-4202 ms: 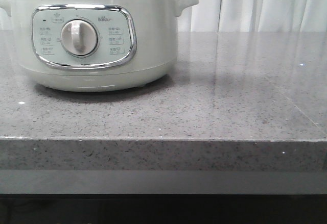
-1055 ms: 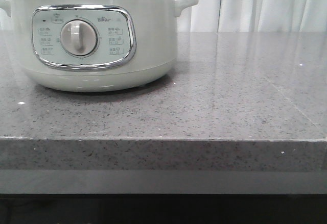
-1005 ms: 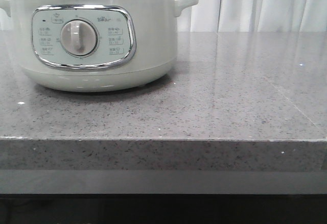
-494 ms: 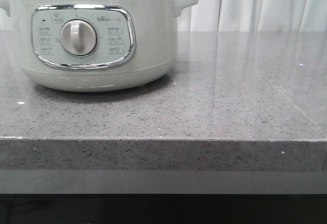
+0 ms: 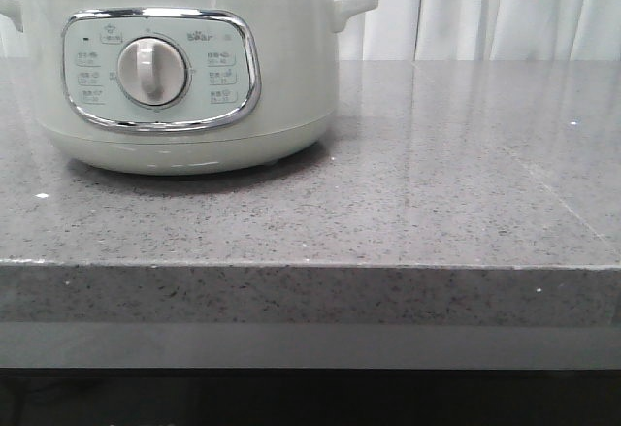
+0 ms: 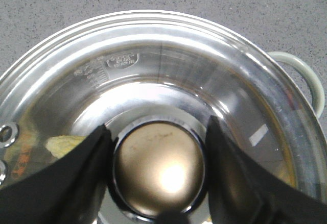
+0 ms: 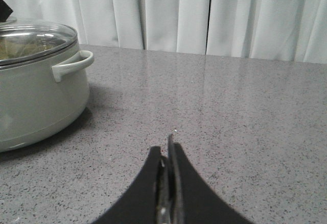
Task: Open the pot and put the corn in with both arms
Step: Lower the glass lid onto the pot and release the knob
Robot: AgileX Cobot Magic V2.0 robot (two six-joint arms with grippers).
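Pot (image 5: 184,77), pale green-white round cooker, sits on grey speckled table (image 5: 437,193), glass lid (image 6: 168,81) on. Yellow corn (image 6: 65,144) glimpsed inside through glass. My left tool (image 6: 159,170) grasps the lid's knob (image 6: 159,169); right tool (image 7: 168,170) clenched, empty. Task looks nearly done.

Even, bright, diffuse daylight-white illumination throughout, backed by pale curtains (image 5: 485,9) and mirrored as soft vertical streaks on the polished grey countertop (image 5: 466,154); short soft shadow under and just right of the pot (image 5: 184,86), with small highlights on its chrome panel frame and dial. Strong glare and warped reflections across the glass lid (image 6: 168,71) and its brassy knob (image 6: 158,168) in the left wrist view, black fingers (image 6: 66,183) close to the lens and blurred. Sharp mid-distance in the right wrist view, near fingertips (image 7: 168,183) soft and dark, silhouetted.
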